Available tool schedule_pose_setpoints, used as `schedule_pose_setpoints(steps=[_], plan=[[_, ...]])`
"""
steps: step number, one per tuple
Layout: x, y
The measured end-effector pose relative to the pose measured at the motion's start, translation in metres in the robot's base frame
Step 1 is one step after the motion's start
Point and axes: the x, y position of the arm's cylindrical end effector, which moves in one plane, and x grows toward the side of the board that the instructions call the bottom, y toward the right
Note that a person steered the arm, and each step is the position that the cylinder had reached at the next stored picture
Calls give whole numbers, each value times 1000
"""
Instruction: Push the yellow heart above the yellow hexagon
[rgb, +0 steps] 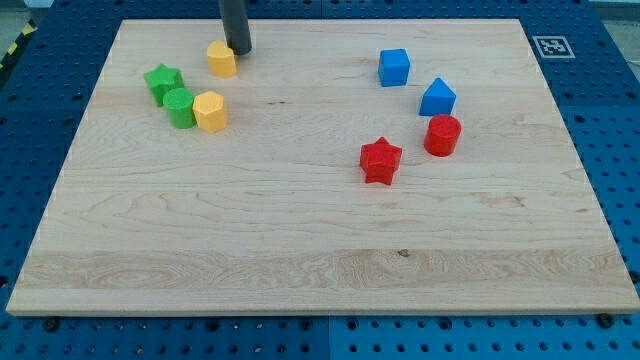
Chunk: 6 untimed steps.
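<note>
Your rod had no fingers; my tip (238, 50) sat just right of the yellow heart (222, 59), already above the yellow hexagon (210, 111). Pushing further risked sliding it away from there.

My tip (240, 51) ends a plain, smooth, dark grey rod.

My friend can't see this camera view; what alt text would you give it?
A dark rod's tip rests just right of a yellow heart block near the top left of a wooden board, with a yellow hexagon block below beside a green star and green cylinder. At right sit a blue cube, blue pointed block, red cylinder and red star.
</note>
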Motion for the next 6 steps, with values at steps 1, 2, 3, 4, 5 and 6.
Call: schedule_pose_setpoints(steps=[1, 2, 3, 4, 5, 6], plan=[[-8, -11], [-8, -18], [9, -26], [28, -22], [48, -21], [72, -21]])
